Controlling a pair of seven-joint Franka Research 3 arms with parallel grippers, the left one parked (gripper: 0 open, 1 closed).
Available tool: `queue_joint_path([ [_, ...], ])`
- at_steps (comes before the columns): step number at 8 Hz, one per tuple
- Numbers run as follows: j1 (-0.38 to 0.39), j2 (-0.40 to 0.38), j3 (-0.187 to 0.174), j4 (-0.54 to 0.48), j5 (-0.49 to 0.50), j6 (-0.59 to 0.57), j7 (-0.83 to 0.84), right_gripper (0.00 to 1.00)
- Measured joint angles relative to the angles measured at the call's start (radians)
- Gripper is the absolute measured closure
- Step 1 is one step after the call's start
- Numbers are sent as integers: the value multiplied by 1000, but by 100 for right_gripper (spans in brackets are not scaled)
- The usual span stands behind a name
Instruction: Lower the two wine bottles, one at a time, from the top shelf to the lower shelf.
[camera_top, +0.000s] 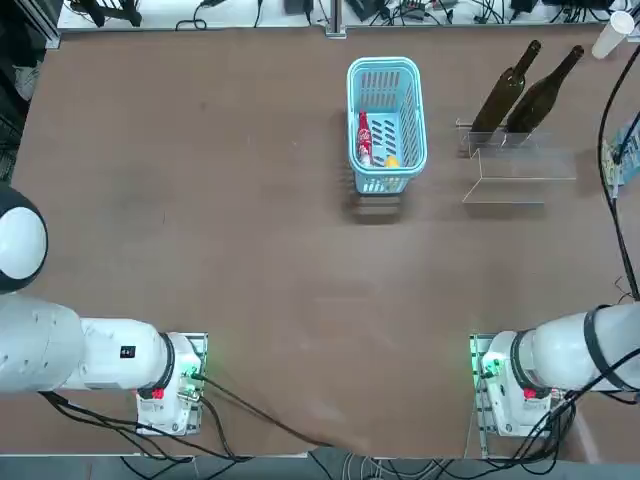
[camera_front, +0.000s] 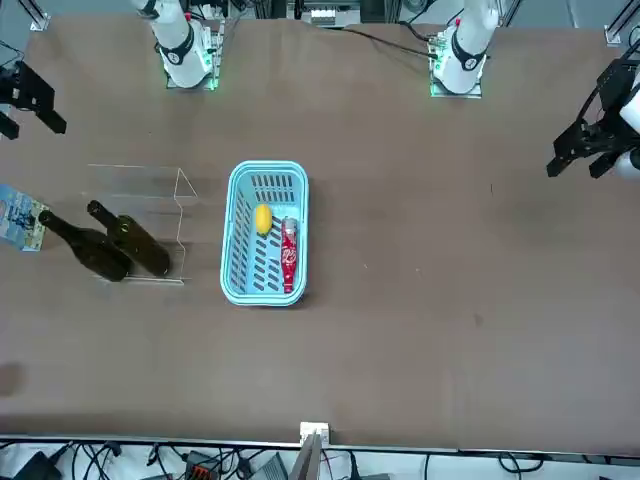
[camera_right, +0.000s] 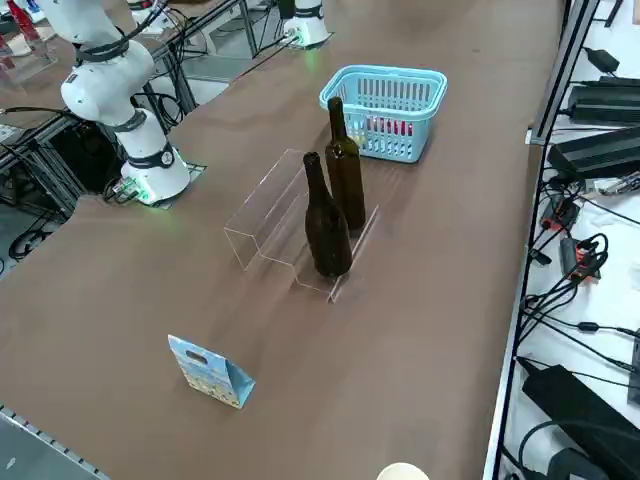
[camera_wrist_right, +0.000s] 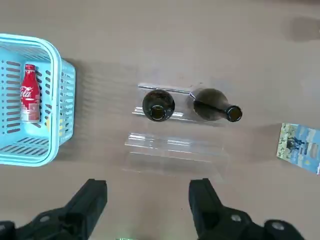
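Top view, bottles: the two wine bottles stand side by side, nearly touching, on the strip of the clear shelf that lies away from the robot. The basket-side bottle and the card-side bottle are both upright.
Top view, room: there is open worktop between the arm bases and the shelf. The blue basket stands near the shelf on one side and cables run along the worktop edge on the other.
Front view, end effector: the right end effector hangs off to the side of the shelf, well apart from both bottles.
Front view, level: it is not clear here whether the bottles' strip is the upper or the lower step, so the scene fits either bottles waiting to be lowered or both already down.
Right side view, risk: tall narrow bottles standing this close mean that gripping one could knock over its neighbour. The light clear shelf could slide or tip if pushed.
Right side view, edges: the far worktop edge lies near the bottles, and a folded card stands beyond the shelf's end.
Right wrist view, end effector: its fingers are spread wide and hold nothing, high above the shelf and looking down on the open bottle mouths.
Right wrist view, risk: the shelf's clear edges are hard to judge, so a bottle base could catch a step lip.
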Motion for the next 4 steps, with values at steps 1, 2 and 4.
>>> queue_joint_path([
  [1, -1, -16, -4, -42, 0, 37, 3, 0],
  [2, -1, -29, -9, -81, 0, 75, 4, 0],
  [4, -2, -39, -22, -114, 0, 133, 4, 0],
])
